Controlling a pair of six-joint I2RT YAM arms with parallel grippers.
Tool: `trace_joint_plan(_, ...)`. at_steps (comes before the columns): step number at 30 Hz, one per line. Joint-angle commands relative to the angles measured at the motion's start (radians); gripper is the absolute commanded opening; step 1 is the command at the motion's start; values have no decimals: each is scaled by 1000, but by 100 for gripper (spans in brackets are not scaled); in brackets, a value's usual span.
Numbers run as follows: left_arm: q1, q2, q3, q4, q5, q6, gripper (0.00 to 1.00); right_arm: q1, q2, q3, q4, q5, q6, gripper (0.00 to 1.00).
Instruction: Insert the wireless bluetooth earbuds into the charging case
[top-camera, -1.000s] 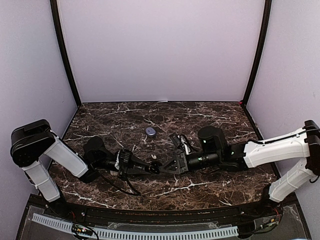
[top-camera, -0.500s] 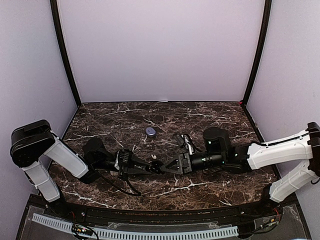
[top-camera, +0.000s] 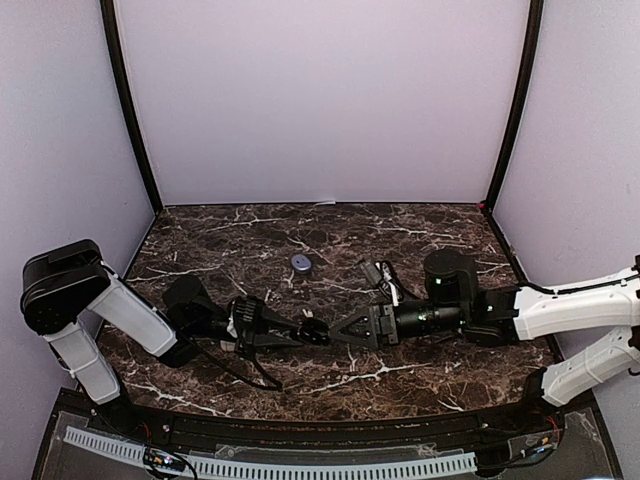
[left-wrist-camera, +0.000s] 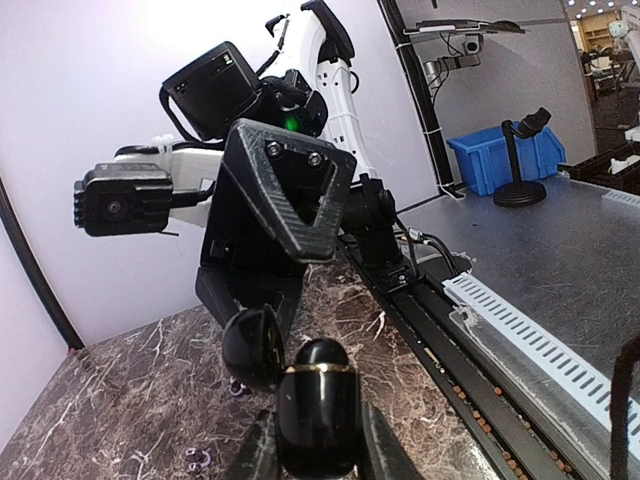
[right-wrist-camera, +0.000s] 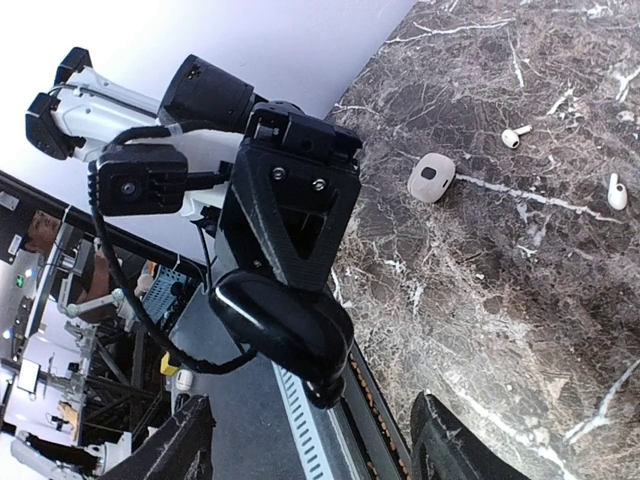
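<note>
- Right gripper (top-camera: 340, 332) had drawn back toward 3 o'clock since a second before, and its jaws had gone from nearly together to spread apart, holding nothing
- Left gripper (left-wrist-camera: 316, 440) was clamped on the black charging case (left-wrist-camera: 317, 405), whose lid (left-wrist-camera: 251, 345) was hinged open toward 11 o'clock in the left wrist view
- From above, the held case sat between the two grippers, with the right fingertips just at its 3 o'clock
- Two white earbuds (right-wrist-camera: 515, 136) lay loose on the marble table (top-camera: 400, 230) near a pale round case (right-wrist-camera: 432, 178), which sat at 12 o'clock of the held case

Black charging case (right-wrist-camera: 285, 320), lid open, two white earbuds (right-wrist-camera: 516, 136) lying apart
</note>
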Motion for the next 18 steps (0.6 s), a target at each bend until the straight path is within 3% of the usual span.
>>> trace_joint_plan(1, -7, 0, 2, 69, -3, -48, 0, -5, -67, -18, -72, 39, -116, 67)
trace_joint_plan(5, -7, 6, -1, 94, -12, -92, 0, -6, -116, -16, -150, 99, -221, 67)
trace_joint_plan(11, -7, 6, 3, 117, -3, -188, 0, -6, -209, -24, -192, 204, -564, 65)
trace_joint_plan(18, -5, 10, 1, 155, 22, -288, 0, -3, -309, -123, -40, 88, -1115, 64)
